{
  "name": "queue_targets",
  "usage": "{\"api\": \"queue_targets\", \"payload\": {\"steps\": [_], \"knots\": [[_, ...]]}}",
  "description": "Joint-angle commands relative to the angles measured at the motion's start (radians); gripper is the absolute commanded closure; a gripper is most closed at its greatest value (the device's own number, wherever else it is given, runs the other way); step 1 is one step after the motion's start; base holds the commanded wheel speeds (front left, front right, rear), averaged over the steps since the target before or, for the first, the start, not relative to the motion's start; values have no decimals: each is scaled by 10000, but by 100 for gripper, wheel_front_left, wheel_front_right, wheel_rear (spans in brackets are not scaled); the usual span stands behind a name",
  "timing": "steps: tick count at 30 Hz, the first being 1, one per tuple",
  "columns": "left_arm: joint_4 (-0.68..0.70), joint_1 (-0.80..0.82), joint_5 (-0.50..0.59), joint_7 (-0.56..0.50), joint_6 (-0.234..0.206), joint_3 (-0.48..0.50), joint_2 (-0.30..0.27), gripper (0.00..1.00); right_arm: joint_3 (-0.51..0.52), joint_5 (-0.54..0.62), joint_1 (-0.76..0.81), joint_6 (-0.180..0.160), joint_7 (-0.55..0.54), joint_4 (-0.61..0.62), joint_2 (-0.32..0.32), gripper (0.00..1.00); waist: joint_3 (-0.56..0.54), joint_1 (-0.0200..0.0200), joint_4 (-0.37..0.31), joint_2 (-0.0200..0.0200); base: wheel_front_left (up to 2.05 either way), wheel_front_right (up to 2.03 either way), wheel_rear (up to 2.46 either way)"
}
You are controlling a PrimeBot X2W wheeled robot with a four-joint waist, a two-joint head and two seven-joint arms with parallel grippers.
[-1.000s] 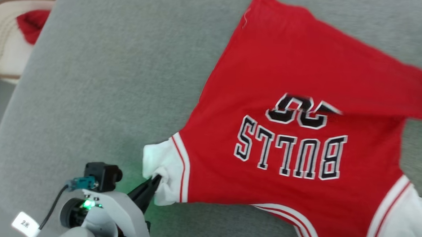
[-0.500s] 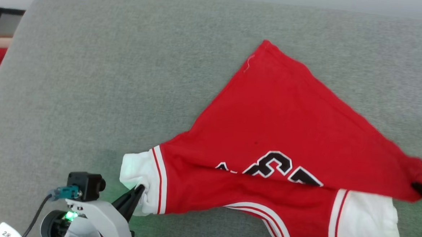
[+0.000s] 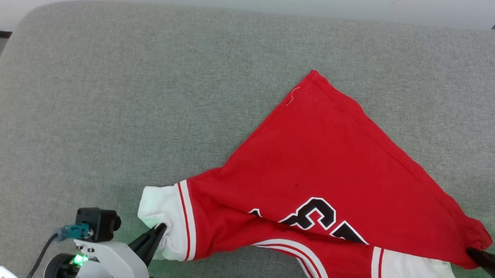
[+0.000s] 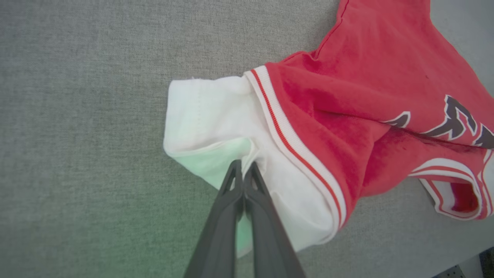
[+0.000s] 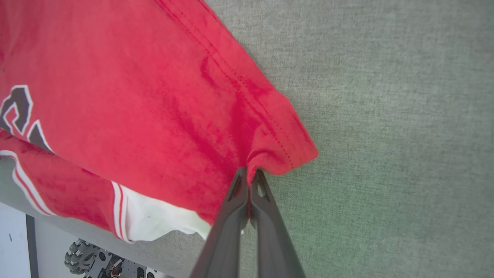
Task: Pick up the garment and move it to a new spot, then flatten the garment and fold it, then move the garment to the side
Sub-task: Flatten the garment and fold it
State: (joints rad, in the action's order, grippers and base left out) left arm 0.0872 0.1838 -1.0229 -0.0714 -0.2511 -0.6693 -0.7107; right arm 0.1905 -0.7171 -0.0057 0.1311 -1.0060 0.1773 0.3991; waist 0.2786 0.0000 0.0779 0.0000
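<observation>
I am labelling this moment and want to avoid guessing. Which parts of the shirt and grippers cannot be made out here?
Head view: the garment folds over itself, hiding the lettering and half the number.
Head view: the bottom edge cuts off one white sleeve.
Head view: the right edge cuts off the right gripper behind its tips.

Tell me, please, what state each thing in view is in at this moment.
shirt, lying on the grey cushion, folded slantwise over itself, number half covered, not flat.
left gripper, shut on the shirt's white sleeve.
right gripper, shut on the shirt's red hem corner.
</observation>
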Motion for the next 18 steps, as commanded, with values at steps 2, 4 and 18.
{"api": "queue_targets", "payload": {"steps": [2,4,18], "knots": [[9,-51,-77,3,-36,11,-21,100,74,106,39,-6,72,-68,-133,0,-47,0,-16,0,0,0,0],[-5,-72,-79,12,-45,8,-15,100,124,72,-19,-6,58,11,-218,0,-81,0,-19,0,0,0,0],[33,40,15,49,10,-128,188,100,-103,184,-937,-6,200,2140,-124,0,-97,0,258,0,0,0,0]]}}
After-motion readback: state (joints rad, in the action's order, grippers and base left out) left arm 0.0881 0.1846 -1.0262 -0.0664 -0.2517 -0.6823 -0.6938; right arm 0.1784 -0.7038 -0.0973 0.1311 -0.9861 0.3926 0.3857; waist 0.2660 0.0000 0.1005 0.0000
